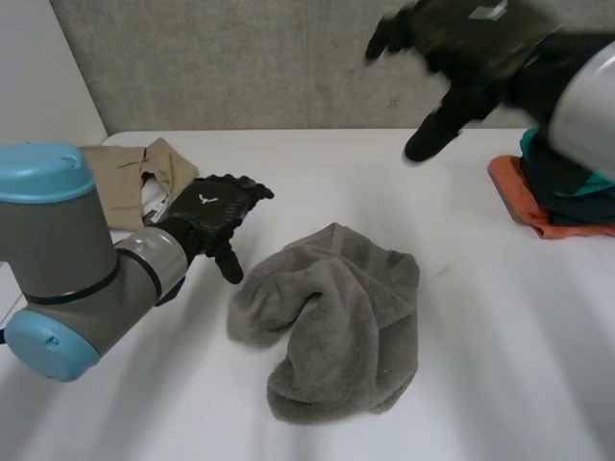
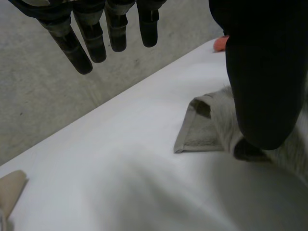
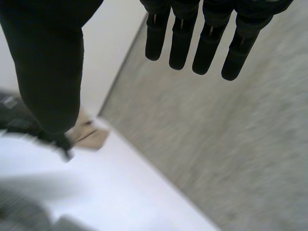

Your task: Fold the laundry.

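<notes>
Towel (image 1: 332,322), grey, lies crumpled and unfolded mid-way across the desk (image 1: 317,163). The left robot hand (image 1: 213,216) hovers beside it and the right robot hand (image 1: 452,58) hangs high, both spread, empty. A stack (image 1: 557,192) looks done; beige clothes (image 1: 125,173) await folding.

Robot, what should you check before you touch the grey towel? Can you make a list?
1. Left hand empty, fingers straight: ok.
2. Right hand empty, fingers straight, raised over the table: ok.
3. Grey towel lying flat: not ok, crumpled heap.
4. Bare table around the towel: ok.
5. All towel corners in sight: cannot tell, one shows by the left thumb.
6. Folded stack and tan garment apart from the towel: ok.
</notes>
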Action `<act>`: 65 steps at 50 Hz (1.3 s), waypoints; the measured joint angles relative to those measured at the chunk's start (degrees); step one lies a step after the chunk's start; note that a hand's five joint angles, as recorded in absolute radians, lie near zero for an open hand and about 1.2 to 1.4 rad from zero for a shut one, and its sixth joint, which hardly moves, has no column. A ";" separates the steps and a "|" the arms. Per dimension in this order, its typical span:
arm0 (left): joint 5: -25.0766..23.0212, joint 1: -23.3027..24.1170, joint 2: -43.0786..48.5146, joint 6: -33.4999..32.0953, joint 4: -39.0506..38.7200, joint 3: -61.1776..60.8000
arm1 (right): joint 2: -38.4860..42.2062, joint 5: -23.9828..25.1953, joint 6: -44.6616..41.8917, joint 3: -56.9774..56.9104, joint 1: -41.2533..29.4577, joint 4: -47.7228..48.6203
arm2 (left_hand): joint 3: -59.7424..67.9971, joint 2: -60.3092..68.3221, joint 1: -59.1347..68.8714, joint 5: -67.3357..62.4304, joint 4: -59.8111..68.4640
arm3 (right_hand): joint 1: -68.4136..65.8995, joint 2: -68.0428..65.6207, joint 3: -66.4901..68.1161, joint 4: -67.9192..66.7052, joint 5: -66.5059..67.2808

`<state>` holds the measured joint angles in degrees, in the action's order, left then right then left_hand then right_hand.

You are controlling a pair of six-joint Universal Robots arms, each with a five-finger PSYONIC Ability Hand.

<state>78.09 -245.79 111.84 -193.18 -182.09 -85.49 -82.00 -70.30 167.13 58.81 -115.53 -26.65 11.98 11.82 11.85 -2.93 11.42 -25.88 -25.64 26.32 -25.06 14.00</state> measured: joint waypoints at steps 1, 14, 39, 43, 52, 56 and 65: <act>0.16 -0.20 -0.15 -0.11 0.35 0.03 | 1.36 0.03 -0.89 -0.97 -0.59 -1.22 | 0.00 0.00 0.00 0.00 0.00 | 0.00 0.00 0.00 0.10 -0.08; 8.04 -6.73 -3.32 -6.51 6.30 -0.98 | 23.32 -7.70 -14.32 -11.51 -13.71 -9.73 | 0.01 0.00 0.00 0.00 0.00 | 0.00 0.00 0.00 0.17 -0.31; 4.13 -11.78 -7.44 -6.12 4.06 -5.01 | 48.61 -19.31 -12.97 -23.35 -24.81 8.92 | 0.01 0.00 0.00 0.00 0.00 | -38.79 -39.52 37.78 -39.00 39.56; 4.02 -11.84 -7.45 -5.43 3.67 -4.47 | 44.63 -18.95 -11.42 -24.03 -23.59 9.80 | 0.01 0.00 0.00 0.00 0.00 | -39.20 -41.48 41.06 -43.27 41.88; 1.29 -11.82 -6.21 -2.94 1.58 -1.29 | 23.27 -12.36 2.04 -21.78 -16.20 12.73 | 0.01 0.00 0.00 0.00 0.00 | -39.20 -41.47 41.62 -43.36 42.34; -1.08 -11.49 -3.31 -1.21 0.80 1.34 | 16.81 -9.28 6.25 -19.77 -13.77 13.84 | 0.01 0.00 0.00 0.00 0.00 | -39.20 -41.48 41.63 -43.38 42.35; -8.34 -7.89 9.22 8.13 1.24 11.97 | 7.40 -3.13 14.89 -15.65 -9.54 15.81 | 0.01 0.00 0.00 0.00 0.00 | -39.20 -41.48 41.63 -43.52 42.34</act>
<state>69.75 -253.68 121.06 -185.05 -180.85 -73.53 -74.60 -73.43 182.03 43.16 -125.07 -10.84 12.00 11.82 11.86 -2.93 11.42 -65.08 -67.12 67.94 -68.58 56.34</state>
